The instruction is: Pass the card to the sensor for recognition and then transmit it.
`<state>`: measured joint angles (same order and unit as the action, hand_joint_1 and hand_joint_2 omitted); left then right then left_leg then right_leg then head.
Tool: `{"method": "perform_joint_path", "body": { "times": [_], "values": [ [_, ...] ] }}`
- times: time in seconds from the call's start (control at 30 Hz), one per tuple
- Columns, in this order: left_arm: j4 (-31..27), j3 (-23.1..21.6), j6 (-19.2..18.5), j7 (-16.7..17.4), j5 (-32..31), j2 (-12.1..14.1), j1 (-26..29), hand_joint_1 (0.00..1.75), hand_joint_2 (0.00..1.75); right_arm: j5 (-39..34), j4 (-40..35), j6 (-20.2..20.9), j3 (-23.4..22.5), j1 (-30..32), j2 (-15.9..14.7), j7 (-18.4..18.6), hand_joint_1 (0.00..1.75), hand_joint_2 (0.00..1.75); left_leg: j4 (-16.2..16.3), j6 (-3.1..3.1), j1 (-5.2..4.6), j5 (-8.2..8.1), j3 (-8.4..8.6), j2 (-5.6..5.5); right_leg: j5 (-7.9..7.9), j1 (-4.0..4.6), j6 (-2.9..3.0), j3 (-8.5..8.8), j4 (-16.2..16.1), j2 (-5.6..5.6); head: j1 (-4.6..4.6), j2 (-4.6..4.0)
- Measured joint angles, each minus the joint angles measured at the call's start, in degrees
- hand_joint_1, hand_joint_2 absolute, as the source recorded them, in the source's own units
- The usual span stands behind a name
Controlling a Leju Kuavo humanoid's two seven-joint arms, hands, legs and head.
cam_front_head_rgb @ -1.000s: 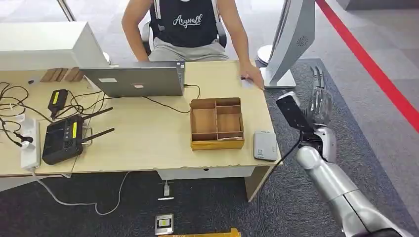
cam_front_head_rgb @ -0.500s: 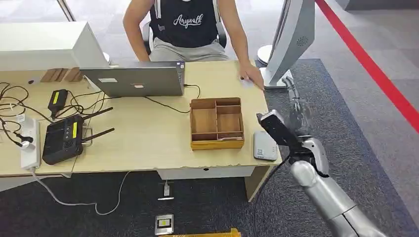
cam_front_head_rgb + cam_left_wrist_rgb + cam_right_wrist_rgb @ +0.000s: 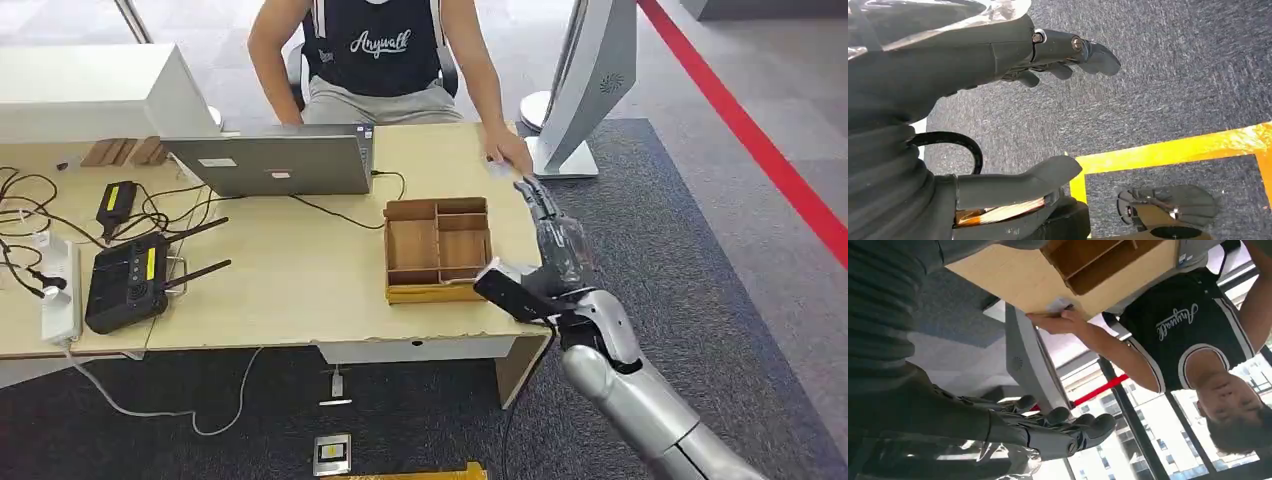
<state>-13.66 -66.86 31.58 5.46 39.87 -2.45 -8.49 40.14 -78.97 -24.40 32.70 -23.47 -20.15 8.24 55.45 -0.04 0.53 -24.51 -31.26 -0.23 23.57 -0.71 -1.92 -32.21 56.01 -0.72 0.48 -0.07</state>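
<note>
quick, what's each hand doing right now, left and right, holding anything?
Left hand: open, fingers apart, holding nothing, hanging over the carpet.
Right hand: open, fingers extended, nothing in it, over the desk's right edge.

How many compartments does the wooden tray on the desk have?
5 in the wooden tray: one tall on its left side, three stacked on its right, and a narrow strip along the front. No hidden part.

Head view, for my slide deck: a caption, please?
Right robot hand open above the desk corner beside the wooden tray, person seated opposite.
</note>
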Motion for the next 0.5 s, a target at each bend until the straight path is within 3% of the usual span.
{"method": "perform_joint_path", "body": {
  "times": [0.2,0.5],
  "values": [
    [-0.02,-0.02,-1.01,1.03,-1.23,-0.02,-0.68,0.00,1.75,13.52,0.42,4.25,2.80,-0.54,0.88,2.36,0.00,1.75,0.00,-0.01,0.01,0.01,0.00,0.00,0.00,0.01,0.00,0.00,0.01,0.00,0.00,0.00],
    [-0.02,-0.02,-1.14,1.03,-1.60,-0.04,-0.93,0.00,1.75,15.57,1.92,5.71,5.97,-0.77,2.21,2.91,0.00,1.75,0.00,-0.01,0.01,0.00,-0.01,0.00,0.00,0.01,0.00,-0.01,0.01,0.00,0.00,0.00]
  ]
}}
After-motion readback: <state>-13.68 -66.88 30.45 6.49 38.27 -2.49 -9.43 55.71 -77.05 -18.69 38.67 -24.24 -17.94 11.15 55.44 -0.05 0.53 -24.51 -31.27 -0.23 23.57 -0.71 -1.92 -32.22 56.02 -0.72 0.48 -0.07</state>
